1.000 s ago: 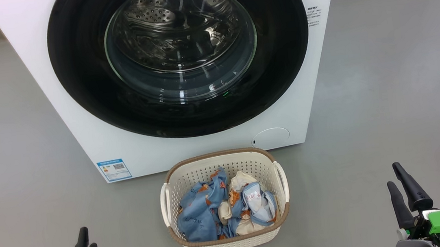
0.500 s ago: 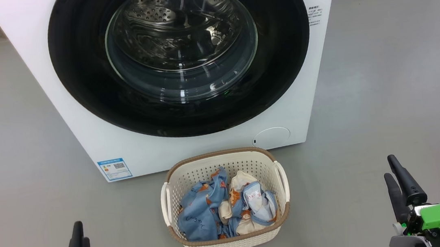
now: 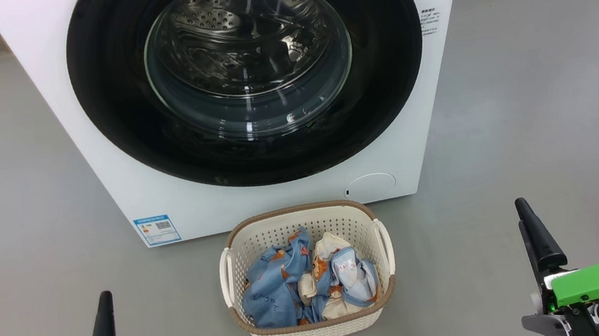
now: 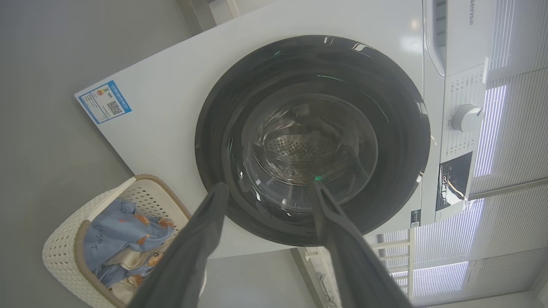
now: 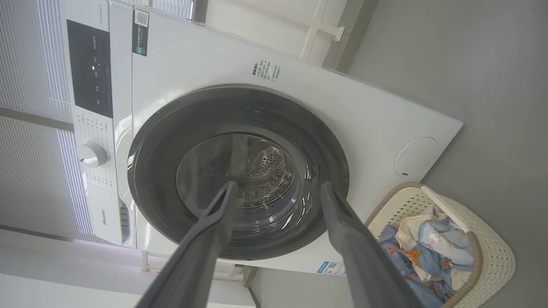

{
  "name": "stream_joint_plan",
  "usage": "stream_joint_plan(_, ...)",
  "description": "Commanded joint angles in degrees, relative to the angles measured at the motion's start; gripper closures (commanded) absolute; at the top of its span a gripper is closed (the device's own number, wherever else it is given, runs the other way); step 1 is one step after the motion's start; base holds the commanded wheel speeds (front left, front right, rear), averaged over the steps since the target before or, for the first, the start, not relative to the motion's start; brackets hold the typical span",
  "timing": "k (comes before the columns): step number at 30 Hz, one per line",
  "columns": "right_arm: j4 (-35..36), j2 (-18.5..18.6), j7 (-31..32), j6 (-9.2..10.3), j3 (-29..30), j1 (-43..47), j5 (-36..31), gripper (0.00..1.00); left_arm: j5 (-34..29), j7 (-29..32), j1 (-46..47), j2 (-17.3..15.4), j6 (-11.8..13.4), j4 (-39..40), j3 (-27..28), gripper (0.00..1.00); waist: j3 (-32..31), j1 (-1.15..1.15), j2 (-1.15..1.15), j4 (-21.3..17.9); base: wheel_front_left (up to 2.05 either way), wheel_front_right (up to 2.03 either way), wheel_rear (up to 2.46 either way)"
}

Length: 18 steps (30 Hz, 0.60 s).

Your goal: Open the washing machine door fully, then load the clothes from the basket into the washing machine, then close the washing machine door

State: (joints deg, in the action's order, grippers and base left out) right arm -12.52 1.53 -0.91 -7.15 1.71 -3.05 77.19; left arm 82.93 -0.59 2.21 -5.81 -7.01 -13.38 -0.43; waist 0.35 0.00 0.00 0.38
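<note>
Even bright light, glare streaks on washing machine door (image 3: pixel 248 76), wrist views warped at edges

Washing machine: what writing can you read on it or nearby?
"Hisense": brand mark on the washing machine, near its dial.
Blue label sticker: print too small to read.
Black print at the front's right edge: too small.
Tag on the clothes: red marks, blurred.

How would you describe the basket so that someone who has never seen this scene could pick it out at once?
Find the big white washing machine with its round black door shut. On the grey floor just before it stands a small cream perforated basket. Its brown woven-look rim, two side handles and load of light blue printed clothes set it apart.
</note>
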Motion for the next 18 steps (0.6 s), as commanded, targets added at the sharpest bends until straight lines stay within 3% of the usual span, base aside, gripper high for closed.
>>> stream_joint_plan(1,1.94,0.68,-0.53,-0.12,-0.88,-2.84,-1.70,0.00,-1.04,-0.51,2.66,-1.31,-0.19,1.98,0.37,0.00,-0.01,0.00,0.00,0.01,0.00,0.00,0.00)
stream_joint_plan(18,1.43,0.82,-3.39,-0.17,-3.56,-4.02,-17.74,0.00,-17.54,-3.45,3.45,-2.86,-0.25,1.43,-0.30,0.00,-0.02,0.00,0.00,0.26,0.00,0.00,0.00)
